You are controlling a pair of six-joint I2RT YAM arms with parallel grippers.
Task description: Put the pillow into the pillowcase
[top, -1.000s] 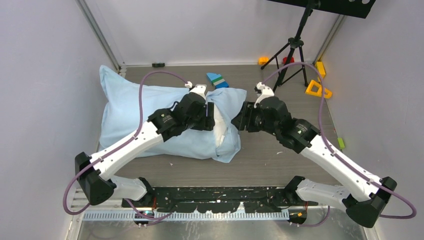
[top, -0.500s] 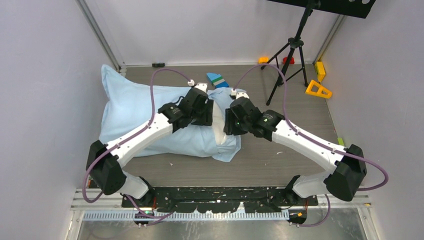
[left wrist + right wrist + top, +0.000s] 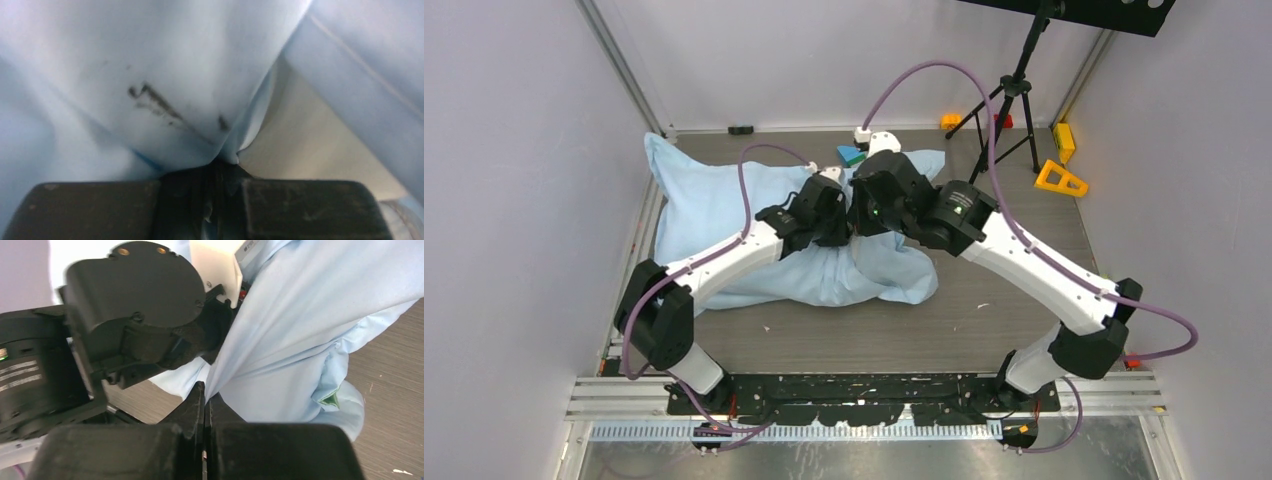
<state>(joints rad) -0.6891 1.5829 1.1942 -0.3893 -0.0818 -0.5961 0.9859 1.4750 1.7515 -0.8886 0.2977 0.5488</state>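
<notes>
Two grippers meet over the middle of the one table (image 3: 984, 320), each pinching a fold of the single light-blue pillowcase (image 3: 724, 215). The left gripper (image 3: 218, 167) has its jaws pressed together on the cloth, and the right gripper (image 3: 204, 400), just beside it, clamps the cloth likewise. The pillowcase lies wrinkled from the far-left corner to the middle, plump on its left, the cream pillow partly showing at its opening; behind it are one blue-green block (image 3: 851, 155), one tripod (image 3: 1009, 100), one yellow triangle (image 3: 1061, 179) and one yellow brick (image 3: 1064, 135).
</notes>
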